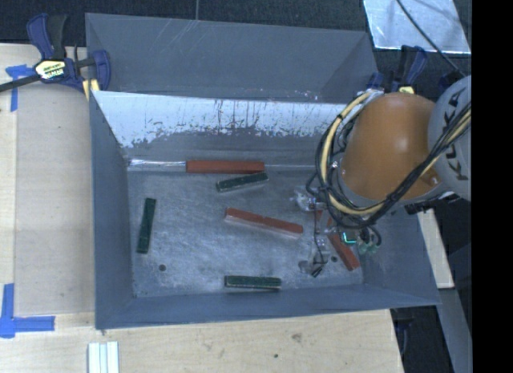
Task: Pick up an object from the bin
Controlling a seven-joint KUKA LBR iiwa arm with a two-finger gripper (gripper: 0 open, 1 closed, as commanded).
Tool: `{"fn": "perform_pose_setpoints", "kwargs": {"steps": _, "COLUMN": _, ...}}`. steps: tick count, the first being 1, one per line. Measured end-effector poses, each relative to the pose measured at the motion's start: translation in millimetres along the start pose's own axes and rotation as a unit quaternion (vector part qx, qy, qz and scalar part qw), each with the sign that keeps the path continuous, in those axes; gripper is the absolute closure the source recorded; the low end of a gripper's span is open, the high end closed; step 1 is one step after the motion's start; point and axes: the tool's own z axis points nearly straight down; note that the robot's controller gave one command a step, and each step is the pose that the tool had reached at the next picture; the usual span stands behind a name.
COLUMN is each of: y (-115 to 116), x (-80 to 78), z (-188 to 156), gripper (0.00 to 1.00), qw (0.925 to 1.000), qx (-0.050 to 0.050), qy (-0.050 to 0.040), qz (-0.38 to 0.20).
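The bin (108, 203) is a deep grey metal box with sloped walls and a flat floor carrying a few scattered sticks, none heaped. The arm (389, 151), with its orange cover and looped cables, reaches in from the right and hangs over the right end of the floor.

Along the back lies a long red stick (224, 167), with a dark green stick (240, 180) just in front of it. A second red stick (263, 222) lies slantwise near the middle. One green stick (145, 225) lies well apart at the left, another (252, 282) along the front wall.

The gripper (325, 257) is low at the right end, close to the floor. Just beside it, partly under the wrist, lies a short red stick (348, 256), tilted toward the front right corner. Whether the gripper is spread or closed I cannot tell; cables and wrist hide it, and nothing can be seen held.

By my judgement the step in hand is the descent and closing on a thing, most likely that short red stick. Next the gripper needs to straddle the stick across its narrow width, close firmly, then lift straight up, clear of the right wall.
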Motion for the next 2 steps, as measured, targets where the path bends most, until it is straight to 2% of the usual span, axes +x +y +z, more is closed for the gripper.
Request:
{"fn": "perform_pose_setpoints", "kwargs": {"steps": 1, "y": 10.6, "x": -22.2, "z": 99.4, "gripper": 0.0, "qw": 0.9999, "qx": 0.0, "qy": -0.0024, "qz": 0.014}}
{"fn": "perform_pose_setpoints", "kwargs": {"steps": 2, "y": 10.3, "x": -24.4, "z": 95.0, "gripper": 1.0, "qw": 0.9999, "qx": 0.0, "qy": -0.0065, "qz": 0.014}}
